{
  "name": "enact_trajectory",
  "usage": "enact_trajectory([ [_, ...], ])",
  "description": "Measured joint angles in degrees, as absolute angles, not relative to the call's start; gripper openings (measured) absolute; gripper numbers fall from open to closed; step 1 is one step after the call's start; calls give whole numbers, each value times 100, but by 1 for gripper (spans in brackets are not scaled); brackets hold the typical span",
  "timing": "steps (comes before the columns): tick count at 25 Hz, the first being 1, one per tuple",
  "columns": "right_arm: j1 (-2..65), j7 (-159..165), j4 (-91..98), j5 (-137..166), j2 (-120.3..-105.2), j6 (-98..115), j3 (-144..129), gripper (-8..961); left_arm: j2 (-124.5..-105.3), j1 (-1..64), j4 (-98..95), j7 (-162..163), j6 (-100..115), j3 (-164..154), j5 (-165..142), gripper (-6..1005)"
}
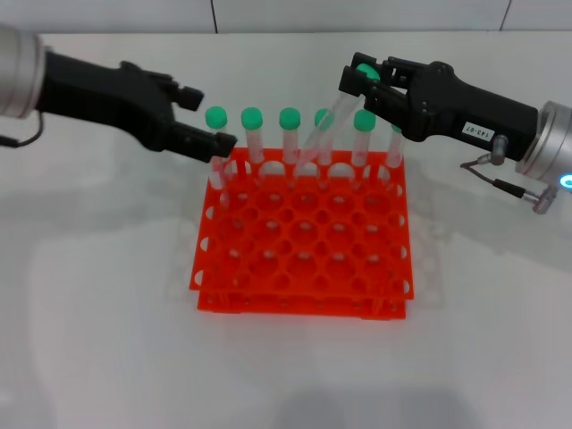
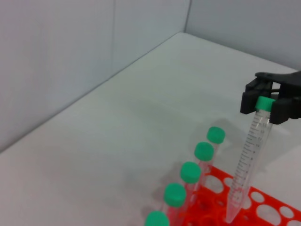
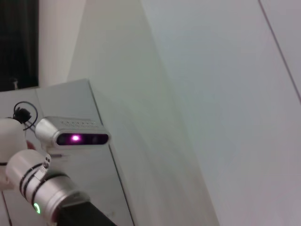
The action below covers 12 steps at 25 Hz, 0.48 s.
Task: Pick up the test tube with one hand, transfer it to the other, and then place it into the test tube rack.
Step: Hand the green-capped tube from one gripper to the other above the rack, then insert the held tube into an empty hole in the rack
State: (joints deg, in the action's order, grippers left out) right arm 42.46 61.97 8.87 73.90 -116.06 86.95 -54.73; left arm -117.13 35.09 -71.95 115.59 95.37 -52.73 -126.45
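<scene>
We read this as the placing step. Our right gripper (image 1: pixel 365 79), at 1 o'clock from the test tube rack (image 1: pixel 304 259), is clenched on the green cap end of the test tube (image 1: pixel 322 125). It holds the tube tilted, cap high toward 1 o'clock and tip low toward the rack's back row, presumably to steer the tip into a free hole. The left wrist view shows the tip (image 2: pixel 230 216) in the air above the rack.

Our left gripper (image 1: pixel 210 121) sits at 10 o'clock from the rack, close to the leftmost standing tube (image 1: pixel 217 147). Its fingers look released and hold nothing, so we judge the handover done.

The rack holds about 6 green-capped tubes (image 1: pixel 290 138) upright along its 12 o'clock edge. The holes in the nearer rows look empty.
</scene>
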Motion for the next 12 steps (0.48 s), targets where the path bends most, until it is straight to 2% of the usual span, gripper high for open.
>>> enact_trajectory([
  [3, 4206, 6307, 1085, 7384, -11597, 8658, -5611, 284, -11848, 2983, -8022, 11632, 9577, -5243, -12627, 883],
  [7, 4192, 6434, 1309, 7379, -11585, 8608, -5788, 287, -11920, 2509, -8684, 11629, 9570, -5239, -12410, 883],
  [12, 4201, 6525, 1493, 7372, -11587, 8497, -5907, 290, -11925, 1717, -9040, 11136, 9448, -5236, -11481, 882],
])
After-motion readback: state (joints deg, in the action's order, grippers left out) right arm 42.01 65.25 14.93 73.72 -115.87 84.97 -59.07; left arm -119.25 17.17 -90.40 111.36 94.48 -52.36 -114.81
